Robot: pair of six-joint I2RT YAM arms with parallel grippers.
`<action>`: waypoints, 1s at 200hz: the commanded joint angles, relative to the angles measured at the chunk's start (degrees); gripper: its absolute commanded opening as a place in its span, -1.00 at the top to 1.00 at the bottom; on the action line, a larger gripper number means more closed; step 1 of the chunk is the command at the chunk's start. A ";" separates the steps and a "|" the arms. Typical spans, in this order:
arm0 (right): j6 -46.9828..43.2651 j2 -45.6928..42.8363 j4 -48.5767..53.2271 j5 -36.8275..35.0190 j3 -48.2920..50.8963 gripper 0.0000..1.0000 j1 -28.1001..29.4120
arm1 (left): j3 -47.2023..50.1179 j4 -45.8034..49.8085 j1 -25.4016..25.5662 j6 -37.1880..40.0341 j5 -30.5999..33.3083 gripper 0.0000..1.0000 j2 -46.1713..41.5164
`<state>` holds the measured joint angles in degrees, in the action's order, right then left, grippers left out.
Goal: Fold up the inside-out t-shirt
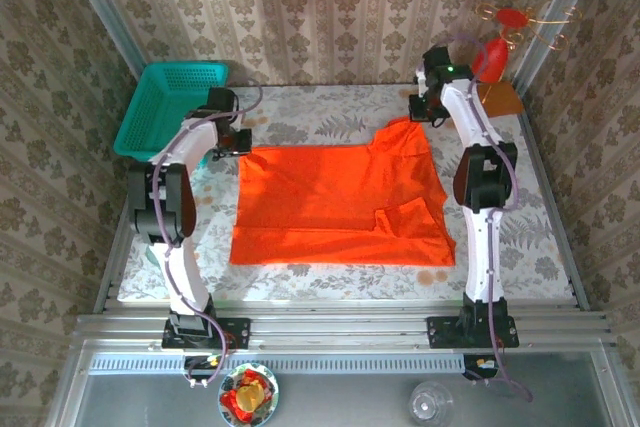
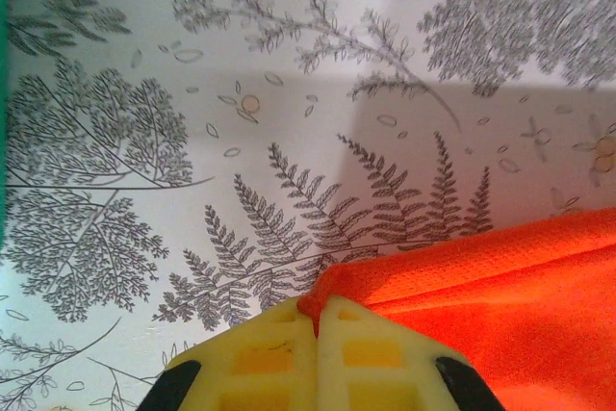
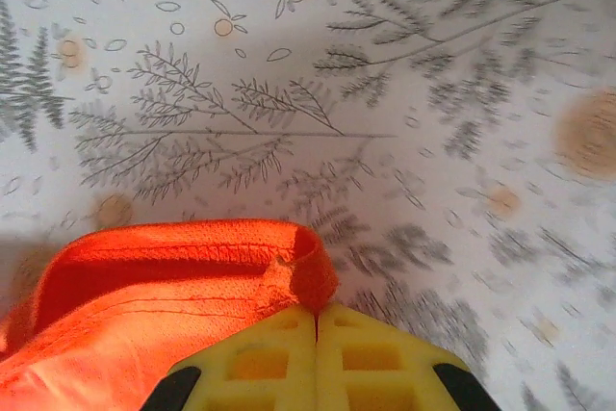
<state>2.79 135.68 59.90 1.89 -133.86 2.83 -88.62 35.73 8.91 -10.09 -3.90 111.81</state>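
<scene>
matt knit cloth t-shirt (image 1: pixel 340 202), glossy ornament (image 1: pixel 490 57), plastic basket (image 1: pixel 170 102)

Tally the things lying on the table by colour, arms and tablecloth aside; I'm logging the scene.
Orange: 1, the t-shirt
Teal: 2, the basket and a pale round thing
Red: 1, the ornament
Total: 4

The teal basket (image 2: pixel 3 113) is a sliver at the left wrist view's edge; the orange t-shirt (image 2: pixel 500 295) runs off right and bottom. From above, the bowl (image 1: pixel 248 397) holds perhaps fruit, too small to tell.
</scene>
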 commanded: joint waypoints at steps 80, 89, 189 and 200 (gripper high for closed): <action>5.30 -32.16 -9.67 2.08 38.44 1.00 0.25 | 21.98 -14.79 -0.56 -4.15 -1.92 1.00 -18.61; 6.05 -34.86 -10.57 2.35 42.40 1.00 0.32 | 24.20 -15.37 -0.56 -4.24 -2.15 1.00 -20.38; 13.00 -55.39 -17.29 6.10 74.80 1.00 0.42 | 42.38 -16.82 0.34 -7.81 -2.32 1.00 -32.32; 13.66 -55.57 -17.94 6.25 77.18 1.00 0.51 | 43.74 -16.91 0.49 -7.89 -2.21 0.99 -33.11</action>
<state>13.78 82.13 44.07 6.85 -60.62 3.05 -47.24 19.64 8.91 -16.43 -6.22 81.19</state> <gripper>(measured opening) 0.065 0.061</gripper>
